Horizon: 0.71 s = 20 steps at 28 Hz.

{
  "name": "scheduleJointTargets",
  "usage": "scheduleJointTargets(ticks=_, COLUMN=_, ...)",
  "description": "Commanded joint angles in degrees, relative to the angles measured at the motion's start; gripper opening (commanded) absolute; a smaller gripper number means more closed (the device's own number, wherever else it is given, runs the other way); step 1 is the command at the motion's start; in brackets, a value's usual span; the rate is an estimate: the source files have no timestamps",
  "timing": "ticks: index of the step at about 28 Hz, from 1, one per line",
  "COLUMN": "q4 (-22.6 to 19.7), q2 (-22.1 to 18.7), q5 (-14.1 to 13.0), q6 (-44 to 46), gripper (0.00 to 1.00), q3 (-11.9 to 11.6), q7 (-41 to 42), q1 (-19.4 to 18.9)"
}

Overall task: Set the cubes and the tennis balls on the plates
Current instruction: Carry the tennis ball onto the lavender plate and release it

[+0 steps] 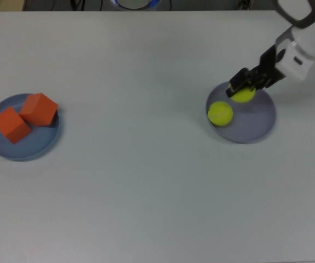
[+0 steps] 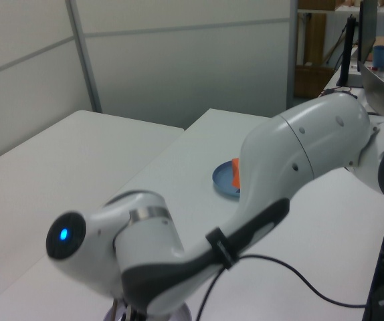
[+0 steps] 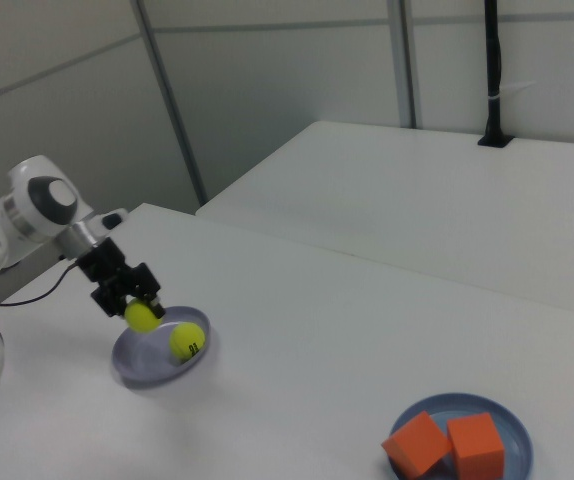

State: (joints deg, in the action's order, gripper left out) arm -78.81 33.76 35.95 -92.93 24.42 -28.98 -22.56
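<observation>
**Second ball held over the lavender plate, ready for release**

The fuzzy yellow-green tennis ball (image 1: 245, 95) is clamped in the black two-finger gripper (image 1: 241, 86) and hangs above the round, shallow, pale lavender plastic plate (image 1: 259, 125), toward its 12 o'clock rim in the top view. In the right view the held ball (image 3: 140, 317) looks clear of the plate floor. The other fuzzy yellow-green tennis ball (image 1: 220, 113) already lies in the same plate at about 9 o'clock, just beside the held one.

To finish well, I judge the arm should lower until the ball nearly touches the plate floor before the fingers part, and aim for the bare centre rather than the rim, so the ball neither rolls out nor knocks its neighbour away.

At 9 o'clock across the white table (image 1: 146, 181), the two matte orange cubes (image 1: 24, 116) sit touching on the round blue plastic plate (image 1: 20, 152).
</observation>
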Motion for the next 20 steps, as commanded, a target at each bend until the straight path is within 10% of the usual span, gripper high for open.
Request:
scheduleJointTargets(ticks=1, q4=-3.2, q2=-1.1, q5=-0.4, q6=-0.8, gripper=0.07, q3=-0.7, q7=-4.1, q1=-1.8)
scheduleJointTargets(ticks=4, q4=-4.0, q2=-0.7, q5=-0.3, q6=-0.8, gripper=0.36, q3=-0.8, q7=-4.2, q1=-2.1)
scheduleJointTargets(ticks=7, q4=-3.8, q2=-0.4, q5=-0.4, q6=-0.8, gripper=1.00, q3=-0.9, q7=-4.7, q1=-2.1)
scheduleJointTargets(ticks=20, q4=-0.7, q2=-5.4, q5=-1.6, q6=8.8, gripper=1.00, q3=-0.9, q7=-4.2, q1=-1.8)
